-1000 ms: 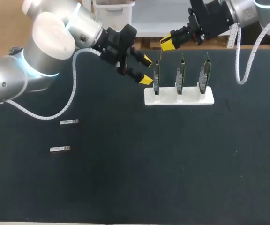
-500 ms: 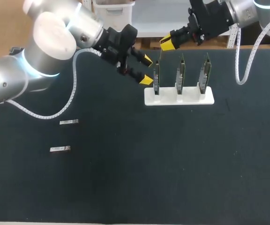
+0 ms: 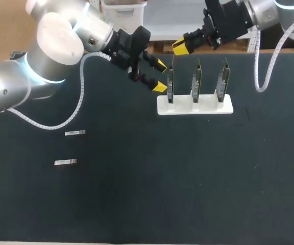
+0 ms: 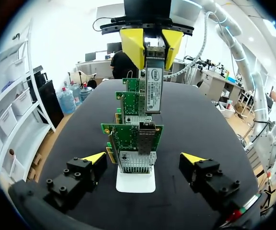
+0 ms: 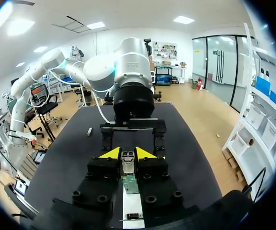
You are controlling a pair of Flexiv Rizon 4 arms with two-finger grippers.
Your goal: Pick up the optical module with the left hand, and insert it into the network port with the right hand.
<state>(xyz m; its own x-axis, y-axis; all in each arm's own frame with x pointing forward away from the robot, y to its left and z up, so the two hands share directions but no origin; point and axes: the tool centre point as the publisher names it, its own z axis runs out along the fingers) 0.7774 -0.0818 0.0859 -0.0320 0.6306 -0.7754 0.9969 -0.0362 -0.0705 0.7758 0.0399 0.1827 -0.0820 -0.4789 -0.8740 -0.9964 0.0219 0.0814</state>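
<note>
Over the dark counter (image 3: 162, 178), at the frame's upper middle, the optical module (image 4: 153, 88) is clamped in the right pincer (image 3: 180, 47) above the network port (image 4: 146, 139), the left pincer (image 3: 161, 75) is spread wide and empty nearby, so the insertion step is judged in hand and an aligned lowering into the port is called for next.

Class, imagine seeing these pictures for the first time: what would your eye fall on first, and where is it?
The right gripper, its yellow fingers shut on the optical module, hangs just above the first of three green cards upright in a white stand. The left gripper sits open beside the stand, and two spare modules lie on the dark table off to the left.
</note>
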